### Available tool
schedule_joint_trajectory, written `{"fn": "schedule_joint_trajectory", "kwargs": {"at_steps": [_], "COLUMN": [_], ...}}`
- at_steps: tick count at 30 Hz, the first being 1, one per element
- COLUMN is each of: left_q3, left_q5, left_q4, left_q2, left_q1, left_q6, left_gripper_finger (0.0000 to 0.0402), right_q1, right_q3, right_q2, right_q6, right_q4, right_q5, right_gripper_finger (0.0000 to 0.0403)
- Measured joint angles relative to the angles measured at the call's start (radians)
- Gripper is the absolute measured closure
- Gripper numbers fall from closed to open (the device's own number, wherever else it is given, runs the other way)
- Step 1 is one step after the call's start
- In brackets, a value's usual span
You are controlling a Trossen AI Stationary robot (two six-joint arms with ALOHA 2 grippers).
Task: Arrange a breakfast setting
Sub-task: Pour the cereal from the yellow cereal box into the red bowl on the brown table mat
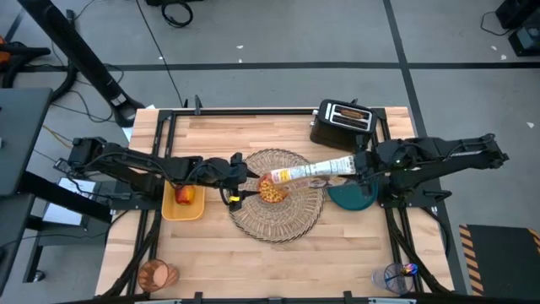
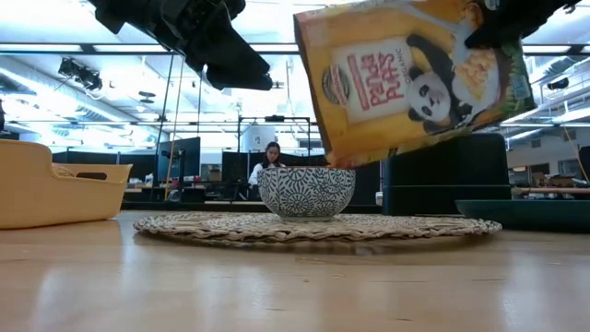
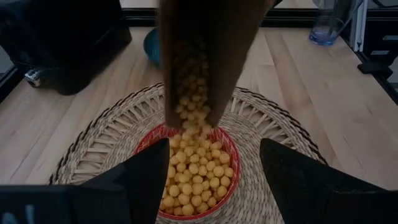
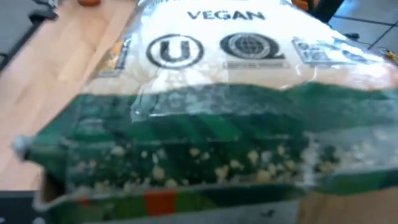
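You are in the middle of filling the bowl. The round woven straw placemat (image 1: 278, 205) lies at the centre of the table (image 1: 354, 253), and the small patterned bowl with a red inside (image 3: 194, 175) sits on it, already well covered with round yellow cereal puffs (image 3: 193, 180). The yellow cardboard cereal box with a panda on its front (image 2: 415, 74) is tipped mouth-down above the bowl, and puffs are running out of it.

The teal plate (image 1: 353, 196) sits just off the mat's right edge, not yet on it. The red apple (image 1: 184, 194) is in the yellow plastic tray (image 1: 183, 207) to the left. The black toaster (image 1: 342, 124) stands at the far side, with no toast that you can make out. At the near edge you have a translucent orange cup (image 1: 157, 274) on the left and a clear cup with a blue utensil (image 1: 395, 276) on the right. All of these look left to place.

Your right end effector (image 1: 361, 166) is clamped on the box's closed end, carrying it. Your left end effector (image 1: 239, 187) hovers just left of the bowl, fingers (image 3: 140, 180) spread apart and holding nothing.
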Motion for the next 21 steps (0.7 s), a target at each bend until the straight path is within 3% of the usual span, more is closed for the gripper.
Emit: {"fn": "schedule_joint_trajectory", "kwargs": {"at_steps": [11,15,21], "left_q3": [0.000,0.000,0.000], "left_q5": [0.000,0.000,0.000], "left_q4": [0.054,0.061,0.061], "left_q2": [0.000,0.000,0.000], "left_q1": [0.000,0.000,0.000], "left_q6": [0.004,0.011,0.009], "left_gripper_finger": [0.0143,0.0143,0.0143], "right_q1": [0.004,0.005,0.004], "right_q3": [0.000,0.000,0.000], "right_q2": [-0.030,-0.015,0.008], "right_q6": [0.037,0.029,0.021], "right_q4": [-0.039,-0.039,-0.017], "right_q5": [-0.009,0.059,0.069], "right_gripper_finger": [0.0218,0.0218,0.0218]}}
